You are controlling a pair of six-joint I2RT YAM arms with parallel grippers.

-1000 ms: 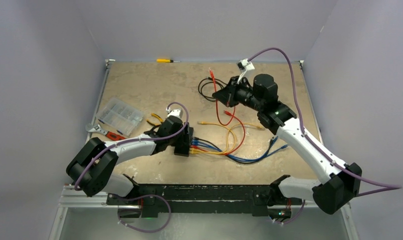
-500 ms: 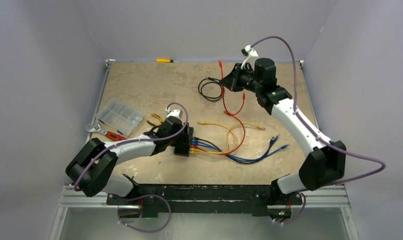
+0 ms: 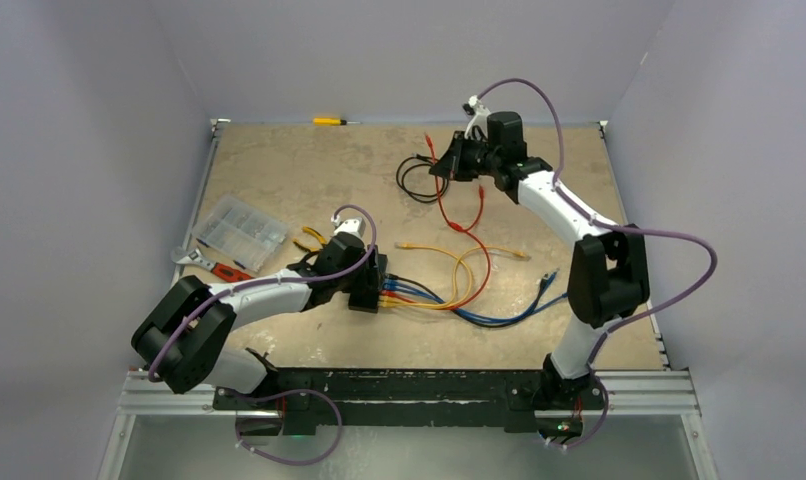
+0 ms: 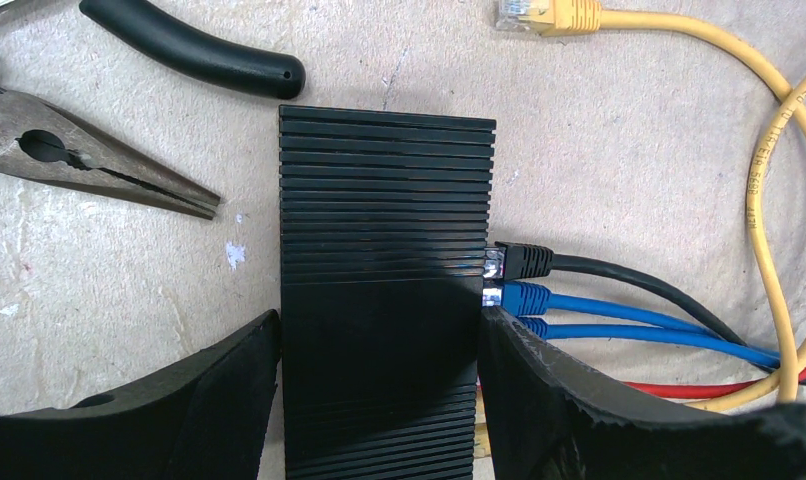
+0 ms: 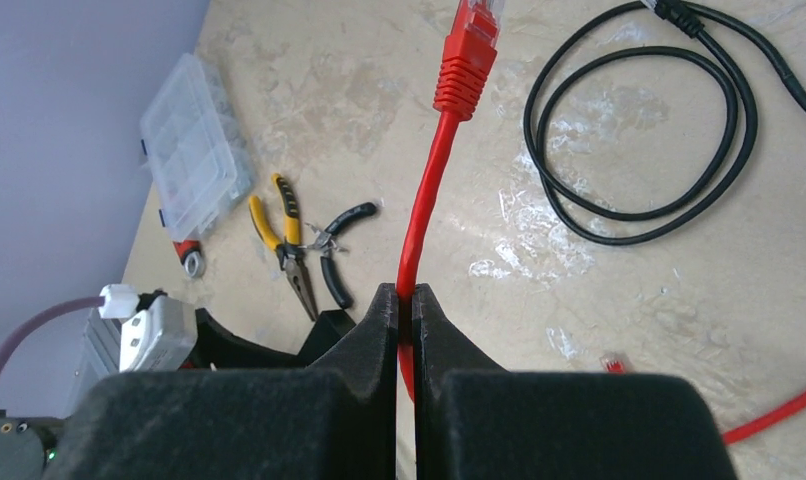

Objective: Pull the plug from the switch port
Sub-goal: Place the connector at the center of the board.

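The switch (image 4: pixel 384 250), a flat black ribbed box, lies on the table at near centre-left (image 3: pixel 367 283). My left gripper (image 4: pixel 379 330) is shut on it, one finger against each long side. Black (image 4: pixel 524 262) and blue (image 4: pixel 524 298) plugs sit in its right face, and cables fan out to the right. My right gripper (image 5: pixel 404 295) is shut on a red cable (image 5: pixel 424 210), held up over the far middle of the table (image 3: pixel 447 165). The cable's red plug (image 5: pixel 467 50) sticks out free beyond the fingertips, in no socket.
A coiled black cable (image 3: pixel 419 178) lies below the right gripper. Loose yellow (image 3: pixel 459 255) and blue (image 3: pixel 519 310) cables cross the centre. A clear compartment box (image 3: pixel 241 230), pliers (image 4: pixel 79 165) and a wrench (image 3: pixel 194 260) lie left of the switch. A yellow screwdriver (image 3: pixel 331 121) rests at the far edge.
My right arm has swung its gripper toward the far edge and slightly left, lowering the red cable along; its elbow has risen. The left arm and the switch have not moved.
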